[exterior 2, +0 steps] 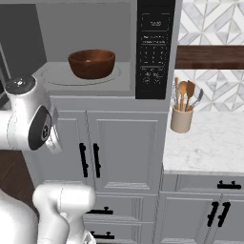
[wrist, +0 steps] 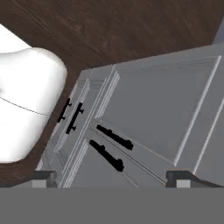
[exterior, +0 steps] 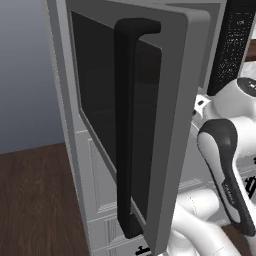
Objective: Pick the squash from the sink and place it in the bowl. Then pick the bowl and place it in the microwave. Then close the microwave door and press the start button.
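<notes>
Swinging that microwave door point(exterior: 150, 125) shut is your risk: your jaws are spread wide, empty, aimed down at the cabinet fronts point(wrist: 166, 109). Clip the door's edge and it'll bounce. The bowl point(exterior 2: 91, 64) already sits inside the microwave point(exterior 2: 95, 47).

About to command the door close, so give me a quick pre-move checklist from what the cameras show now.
1. Bowl inside the microwave, on the turntable: ok.
2. Squash in the bowl: cannot tell, the rim hides its contents.
3. Door open and ready to swing: ok.
4. Tool open and empty: ok, both tips stand wide apart, nothing between them.
5. Tool clear of the cavity: ok, it looks down at the lower cabinet doors.
6. Tool placed behind the door to push: cannot tell.
7. Keypad unobstructed for the start press: ok.
</notes>
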Robot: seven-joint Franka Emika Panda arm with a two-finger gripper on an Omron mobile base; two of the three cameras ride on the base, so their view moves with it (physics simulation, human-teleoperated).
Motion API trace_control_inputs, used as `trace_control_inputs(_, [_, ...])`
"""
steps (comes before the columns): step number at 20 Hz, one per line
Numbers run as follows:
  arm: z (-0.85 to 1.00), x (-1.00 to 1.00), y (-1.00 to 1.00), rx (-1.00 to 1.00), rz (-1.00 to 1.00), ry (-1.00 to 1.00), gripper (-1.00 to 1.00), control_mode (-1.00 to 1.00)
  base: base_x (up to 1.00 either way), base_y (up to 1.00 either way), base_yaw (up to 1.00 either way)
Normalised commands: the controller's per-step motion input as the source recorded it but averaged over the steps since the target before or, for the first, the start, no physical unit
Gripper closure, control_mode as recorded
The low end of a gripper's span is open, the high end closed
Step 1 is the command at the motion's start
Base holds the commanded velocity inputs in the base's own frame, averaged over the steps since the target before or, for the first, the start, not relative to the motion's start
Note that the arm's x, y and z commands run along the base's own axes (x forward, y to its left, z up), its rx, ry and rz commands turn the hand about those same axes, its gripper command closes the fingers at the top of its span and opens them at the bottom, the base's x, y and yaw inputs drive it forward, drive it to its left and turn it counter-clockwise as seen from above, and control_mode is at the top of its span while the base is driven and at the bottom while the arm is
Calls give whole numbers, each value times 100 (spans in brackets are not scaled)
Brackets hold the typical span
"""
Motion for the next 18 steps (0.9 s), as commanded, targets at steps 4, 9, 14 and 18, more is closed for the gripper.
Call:
trace_control_inputs(4, [-75,-96,47,0,27,26,-100,-100,0,0,0])
trace_control_inputs(9, [-69,-71,64,0,26,15,-100,-100,0,0,0])
trace_control_inputs(14, [-55,-30,71,0,7,0,-100,-100,0,0,0])
trace_control_inputs(18, [-76,-62,10,1,1,-5,-100,-100,0,0,0])
